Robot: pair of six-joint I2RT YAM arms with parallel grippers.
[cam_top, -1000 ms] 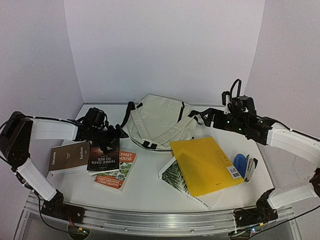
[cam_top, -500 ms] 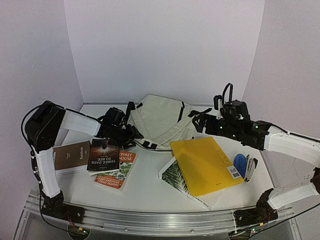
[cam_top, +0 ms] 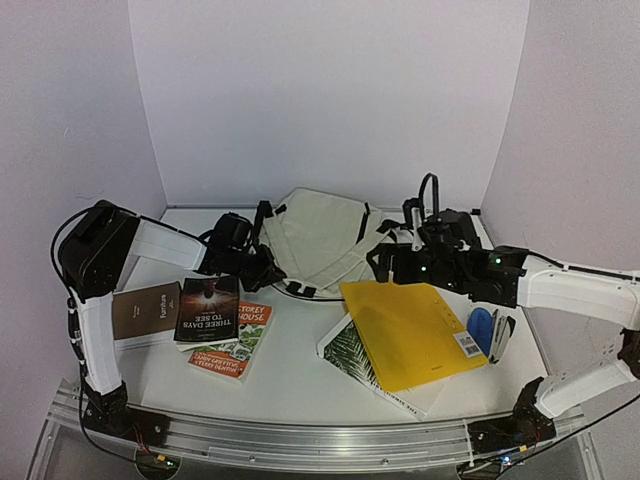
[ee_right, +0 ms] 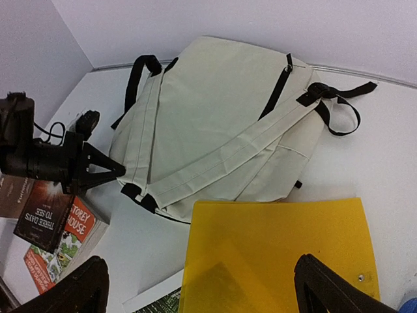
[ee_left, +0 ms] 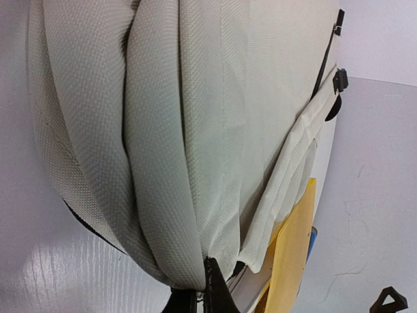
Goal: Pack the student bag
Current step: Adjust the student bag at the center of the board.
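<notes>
Your right hand [ee_right: 201, 277] is spread wide and empty, hovering over the flat yellow plastic folder [ee_right: 273, 248]. Your left hand [cam_top: 266, 270] sits at the left edge of the large cream canvas student bag [cam_top: 320, 235], which lies upper-middle on the table [cam_top: 290, 350]. This hand is closed.

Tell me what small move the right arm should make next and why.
Probably lower the right gripper onto the near edge of the student bag. It hangs wide open above bag and yellow folder, while the left gripper sits at the bag's left edge.
</notes>
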